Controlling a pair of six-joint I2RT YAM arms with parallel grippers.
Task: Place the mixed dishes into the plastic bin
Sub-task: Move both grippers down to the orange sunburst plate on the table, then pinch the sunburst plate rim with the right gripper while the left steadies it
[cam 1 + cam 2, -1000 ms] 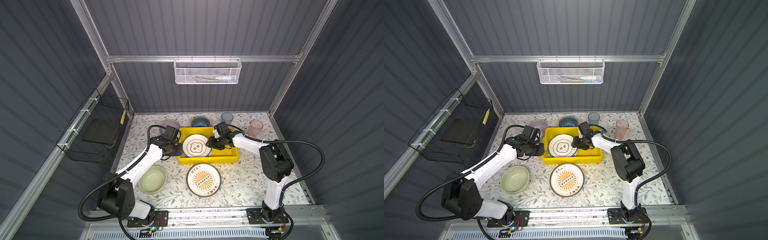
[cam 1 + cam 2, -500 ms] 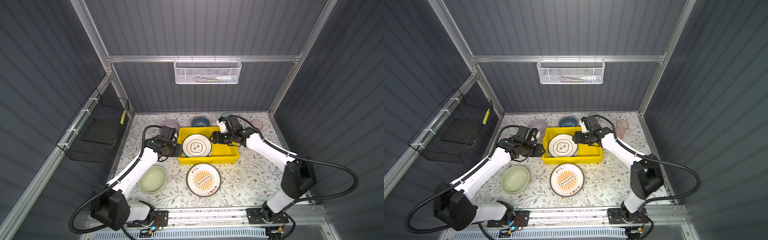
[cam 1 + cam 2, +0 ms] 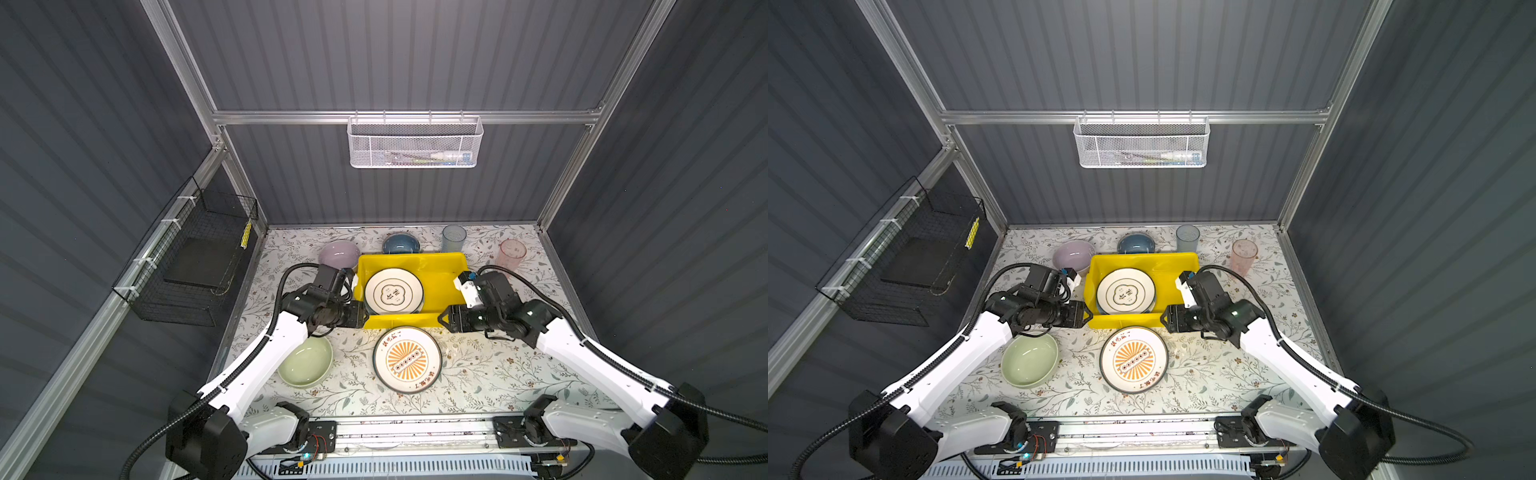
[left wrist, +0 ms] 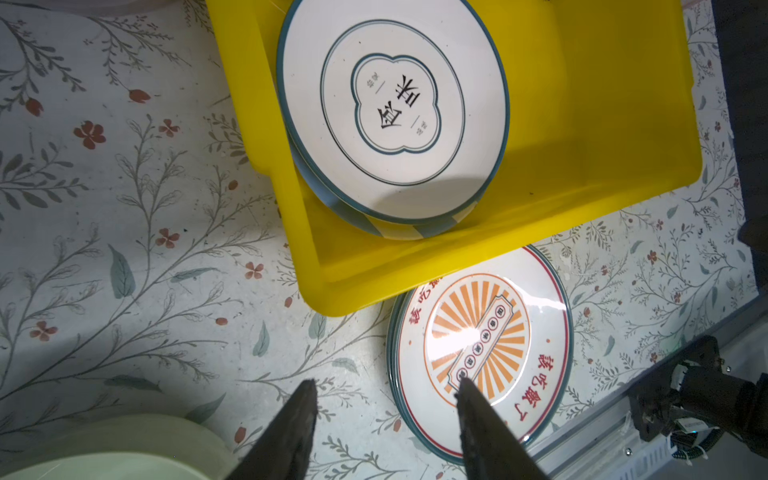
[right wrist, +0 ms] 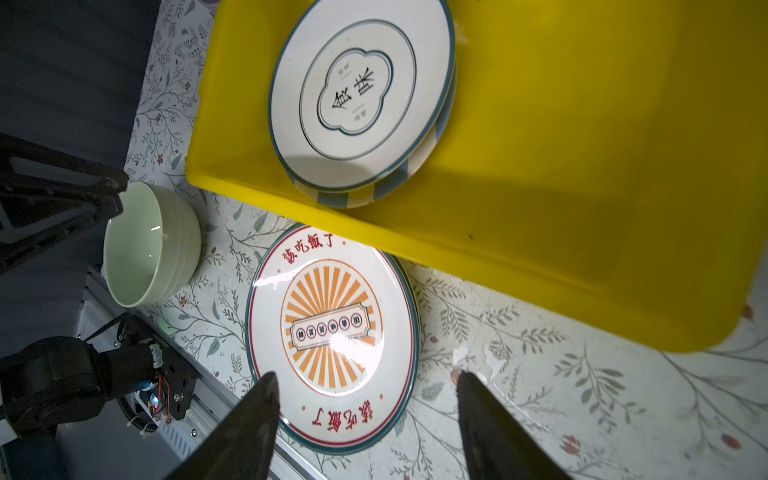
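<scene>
- bin [image 3: 444,286]: bright yellow, totally plain
- top plate [image 3: 394,291] in it: white, dark teal rim, teal clover outline, black characters
- striped plate [image 4: 399,228] underneath: blue and white stripes
- near plate [image 3: 407,359]: white, teal rim, orange sunburst, red lettering
- green bowl [image 3: 305,361] pale, lilac bowl [image 3: 338,253], blue bowl [image 3: 401,243] darker
- blue tumbler [image 3: 454,238] and pink tumbler [image 3: 512,252], both see-through
- table [image 3: 498,374]: white with grey-green sprigs, little red flowers

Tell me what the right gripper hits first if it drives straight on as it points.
Most likely the sunburst plate, lying straight ahead of the open right gripper. The front wall of the yellow bin runs close beside that line; depth is unclear.
</scene>
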